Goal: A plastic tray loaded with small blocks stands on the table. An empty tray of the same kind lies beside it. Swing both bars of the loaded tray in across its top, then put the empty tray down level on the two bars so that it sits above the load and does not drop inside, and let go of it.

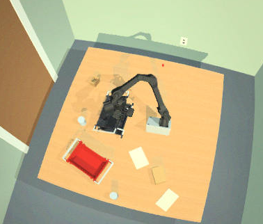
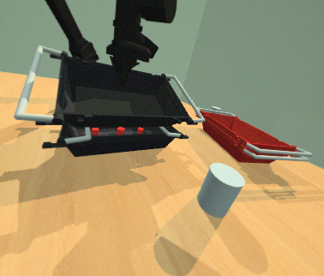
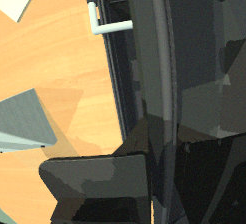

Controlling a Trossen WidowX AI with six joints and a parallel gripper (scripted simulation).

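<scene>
Basically, fingers nearly closed on a wall of the empty tray (image 1: 108, 122) (image 2: 115, 103) (image 3: 198, 65). Grip is the gripper (image 1: 118, 113) (image 2: 122, 81) (image 3: 149, 122) on the far wall in the exterior view; in the wrist view the tips are lost in dark-on-dark.

Empty tray is above the loaded tray (image 2: 121, 146) (image 3: 120, 82), looks tipped toward the exterior camera. Can't tell whether they touch: the upper one's near edge hides the gap.

Exterior shows three red blocks (image 2: 120, 130) and parts of two white bars (image 2: 78, 139) (image 2: 171, 132) on the loaded tray; upper ends of both bars are covered. Top view shows no blocks, and arm and trays merge into one black patch.

Clock from the trays, top view: grey box (image 1: 152, 128) (image 3: 20, 125) at 3, cylinder (image 1: 81, 120) (image 2: 221, 189) at 9, red tray (image 1: 89, 160) (image 2: 243, 133) at 7, pale card (image 1: 139, 157) and tan block (image 1: 158, 174) at 5, small tan box (image 1: 94, 81) at 11.

Wrist view cuts off both trays; red tray is outside it.
</scene>
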